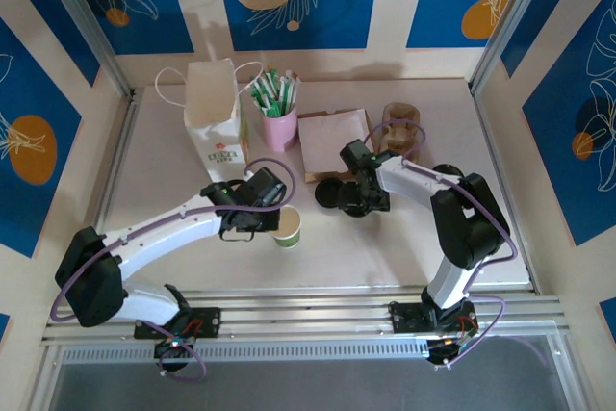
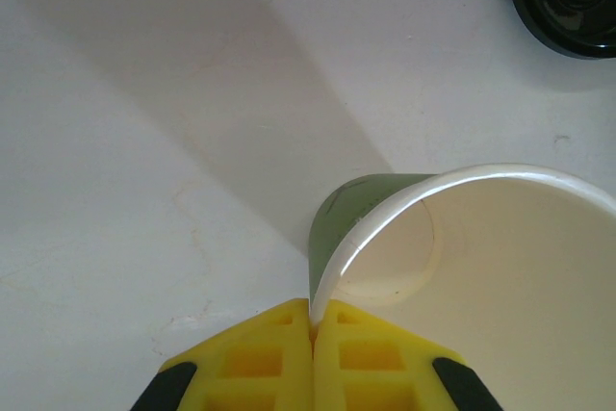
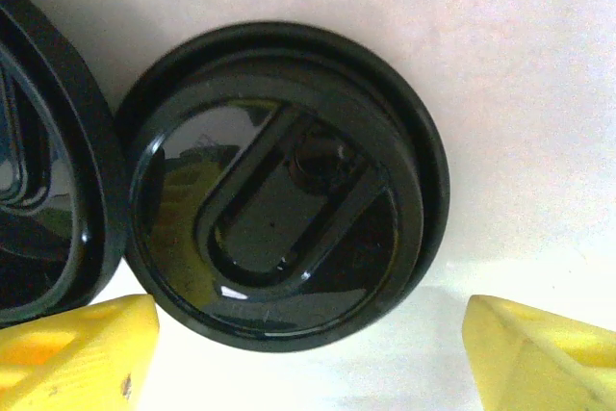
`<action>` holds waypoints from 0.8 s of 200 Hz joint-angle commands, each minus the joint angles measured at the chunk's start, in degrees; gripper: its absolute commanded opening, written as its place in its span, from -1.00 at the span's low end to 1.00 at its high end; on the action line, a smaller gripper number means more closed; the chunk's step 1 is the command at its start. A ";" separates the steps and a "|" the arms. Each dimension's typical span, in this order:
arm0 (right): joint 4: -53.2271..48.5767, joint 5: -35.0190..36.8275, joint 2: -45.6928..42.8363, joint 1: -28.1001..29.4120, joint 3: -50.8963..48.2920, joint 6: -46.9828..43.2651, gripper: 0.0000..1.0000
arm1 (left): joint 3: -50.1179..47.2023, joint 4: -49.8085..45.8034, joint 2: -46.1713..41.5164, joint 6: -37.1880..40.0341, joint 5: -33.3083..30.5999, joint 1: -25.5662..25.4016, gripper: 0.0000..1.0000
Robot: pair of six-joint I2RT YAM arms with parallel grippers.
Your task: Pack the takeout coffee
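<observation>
The paper cup [image 1: 287, 227] stands upright and uncovered on the white table [image 1: 404, 247], just below the middle of the overhead view, well in front of the tall white paper bag [image 1: 214, 120] at the upper left. Its lower body is green and the inside is bare.

The left gripper [image 1: 272, 217] comes at the cup from the left. In the left wrist view its yellow fingers [image 2: 265, 358] are pressed together at the bottom edge of the frame, with the cup's thin white rim [image 2: 332, 276] pinched between them, one finger inside the cup and one outside.

The right gripper [image 1: 352, 201] hangs just right of centre in the overhead view, near the cup but apart from it. In the right wrist view a round black lid [image 3: 279, 185] lies flat on the table in the middle of the frame, with a second lid [image 3: 38, 170] touching it at the left edge. The yellow fingers [image 3: 82, 353] stand spread wide in the two bottom corners, holding nothing.

Behind, a pink cup [image 1: 280, 125] full of green-and-white sticks stands just right of the bag.
</observation>
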 commanded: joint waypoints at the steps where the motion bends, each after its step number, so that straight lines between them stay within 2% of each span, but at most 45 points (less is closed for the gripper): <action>1: 0.11 0.41 1.51 0.12 2.12 -0.48 0.67 | -0.77 0.98 0.08 -1.13 -0.10 -0.67 -0.98; 99: 1.45 -1.01 3.50 -1.31 3.44 -2.60 0.55 | -0.03 1.62 0.78 -1.16 -0.21 -0.76 -0.70; 133: 1.74 -1.35 3.80 -1.76 3.15 -2.94 0.54 | 1.00 0.92 0.30 -0.72 -1.01 -0.81 -0.51; 160: 1.84 -1.72 3.74 -2.15 2.90 -3.30 0.49 | 3.24 -0.26 -0.67 0.21 -2.08 -0.79 -0.27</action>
